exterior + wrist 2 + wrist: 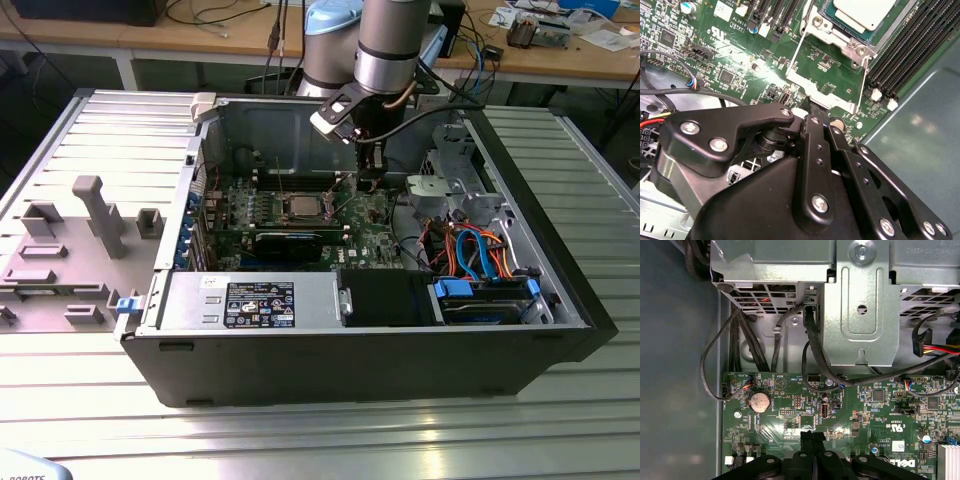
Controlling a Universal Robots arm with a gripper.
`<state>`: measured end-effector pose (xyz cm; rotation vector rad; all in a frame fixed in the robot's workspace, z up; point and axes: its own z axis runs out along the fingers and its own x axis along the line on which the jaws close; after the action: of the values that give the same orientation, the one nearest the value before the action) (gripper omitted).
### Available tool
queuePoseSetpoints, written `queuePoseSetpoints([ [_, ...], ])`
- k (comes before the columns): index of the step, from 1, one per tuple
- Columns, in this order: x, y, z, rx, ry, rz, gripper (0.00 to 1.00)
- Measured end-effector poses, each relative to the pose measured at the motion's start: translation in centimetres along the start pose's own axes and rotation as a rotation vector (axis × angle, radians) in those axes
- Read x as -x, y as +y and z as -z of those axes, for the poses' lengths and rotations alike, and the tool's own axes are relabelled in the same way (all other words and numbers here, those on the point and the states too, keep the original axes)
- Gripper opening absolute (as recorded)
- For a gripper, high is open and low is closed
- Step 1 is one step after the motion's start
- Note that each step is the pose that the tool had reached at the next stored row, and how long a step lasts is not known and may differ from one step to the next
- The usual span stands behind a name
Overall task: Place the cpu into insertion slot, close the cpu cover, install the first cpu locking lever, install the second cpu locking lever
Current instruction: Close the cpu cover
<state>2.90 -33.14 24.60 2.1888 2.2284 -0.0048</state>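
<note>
The flat, square, silver-topped cpu (865,11) lies face-up in the silver-rimmed insertion slot (822,31). The black gripper (812,107), fingers pressed together and empty, hovers just beside it.

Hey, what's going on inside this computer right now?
A robot arm has its gripper down inside the open computer case, over the green motherboard beside the insertion slot. The cpu sits in that slot with the cpu cover still tilted open. The fingers are shut together.
</note>
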Motion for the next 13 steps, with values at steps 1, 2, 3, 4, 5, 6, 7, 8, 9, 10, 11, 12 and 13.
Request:
queuePoseSetpoints([
  [1,0.0,-0.01,0.05,-0.0001,-0.0002,0.0,0.11],
  [2,0.0,-0.1,0.1,0.0,-0.0001,0.0,0.11],
  [3,0.0,-0.22,0.12,0.0001,0.0,0.0,0.11],
  [4,0.0,-0.31,0.16,0.0001,-0.0002,0.0,0.11],
  [5,0.0,-0.39,0.21,0.0,-0.0003,0.0,0.11],
  [6,0.0,-0.48,0.31,0.0001,-0.0002,0.0,0.11],
  [7,-0.01,-0.52,0.41,0.0001,-0.0002,0.0,0.11],
  [8,0.0,-0.62,0.49,0.0,-0.0002,0.0,0.11],
  [9,-0.01,-0.7,0.53,0.0001,0.0,0.0,0.11],
  [10,-0.01,-0.77,0.54,0.0001,0.0,0.0,0.11],
  [11,-0.02,-0.87,0.55,0.0002,0.0002,0.0,0.11],
  [12,-0.02,-1.2,0.58,0.0002,-0.0002,0.0,0.11],
  [13,-0.02,-1.78,0.59,0.0007,-0.0003,0.0,0.11],
])
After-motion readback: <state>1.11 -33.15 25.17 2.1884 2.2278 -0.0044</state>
